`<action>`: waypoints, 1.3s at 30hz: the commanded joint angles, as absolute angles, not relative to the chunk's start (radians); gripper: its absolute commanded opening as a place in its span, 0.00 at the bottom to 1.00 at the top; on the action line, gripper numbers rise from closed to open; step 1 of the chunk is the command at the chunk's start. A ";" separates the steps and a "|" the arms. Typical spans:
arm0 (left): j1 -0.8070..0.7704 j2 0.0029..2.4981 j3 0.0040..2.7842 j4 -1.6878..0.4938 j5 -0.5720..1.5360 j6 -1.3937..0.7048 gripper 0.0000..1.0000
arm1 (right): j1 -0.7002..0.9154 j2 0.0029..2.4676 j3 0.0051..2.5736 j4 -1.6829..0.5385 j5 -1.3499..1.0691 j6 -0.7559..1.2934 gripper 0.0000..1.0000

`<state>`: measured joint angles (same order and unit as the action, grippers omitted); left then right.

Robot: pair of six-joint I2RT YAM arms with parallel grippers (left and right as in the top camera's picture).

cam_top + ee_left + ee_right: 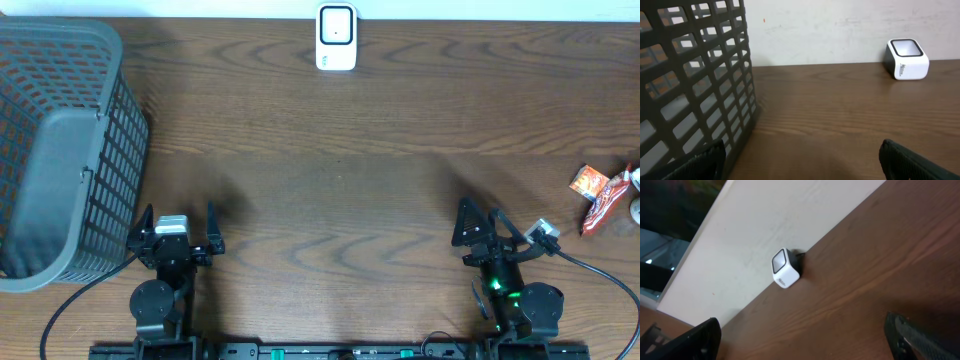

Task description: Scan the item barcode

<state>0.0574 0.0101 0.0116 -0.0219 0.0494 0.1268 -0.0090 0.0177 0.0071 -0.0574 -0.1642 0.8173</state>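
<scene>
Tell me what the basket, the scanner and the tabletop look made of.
Basket: probably grey matte plastic, going by its moulded lattice walls.
Scanner: smooth white shell, likely plastic, around a dark-rimmed window.
Table: brown wood grain, low sheen; solid wood or laminate, cannot tell.

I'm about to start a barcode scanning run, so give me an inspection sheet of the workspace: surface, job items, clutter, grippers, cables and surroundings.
Surface: brown wood-grain table, no spills seen.
Job's things: white barcode scanner at the far edge by the wall; red snack packets at the right edge.
Clutter: grey mesh basket on the left side.
Grippers: left gripper and right gripper both open, holding nothing, near the front edge.
Cables: black cable loops from the left arm, another from the right.
Surroundings: pale wall behind the table.
</scene>
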 commanded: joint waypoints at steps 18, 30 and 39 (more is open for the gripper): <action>0.062 0.005 0.004 -0.070 0.029 0.115 0.98 | -0.039 0.004 0.006 -0.075 -0.084 0.144 0.99; 0.062 0.005 0.004 -0.070 0.029 0.115 0.98 | -0.039 0.006 0.006 -0.071 -0.083 0.142 0.99; 0.062 0.005 0.004 -0.070 0.029 0.115 0.98 | -0.039 0.006 0.006 -0.070 -0.083 0.141 0.99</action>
